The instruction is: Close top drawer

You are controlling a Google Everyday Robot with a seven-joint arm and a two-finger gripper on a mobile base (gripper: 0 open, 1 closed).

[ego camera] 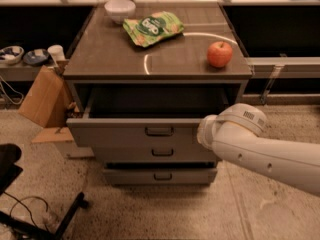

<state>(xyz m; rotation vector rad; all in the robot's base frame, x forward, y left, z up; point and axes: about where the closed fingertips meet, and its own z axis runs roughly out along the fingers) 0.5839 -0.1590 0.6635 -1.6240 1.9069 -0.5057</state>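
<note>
Currently the grey cabinet (110, 59) fills mid-frame, and the white robot arm (265, 156) enters from the right. The top drawer (120, 132) is pulled out toward the camera with its cavity exposed. Its long axis runs left-right and its black handle (159, 131) is at centre. The gripper (202, 133) sits against the drawer front, right of the handle; cannot tell if open or closed. Judgement: closing calls for a push straight back, away from the camera. A green snack bag (152, 28) and an apple (220, 54) lie on top.
</note>
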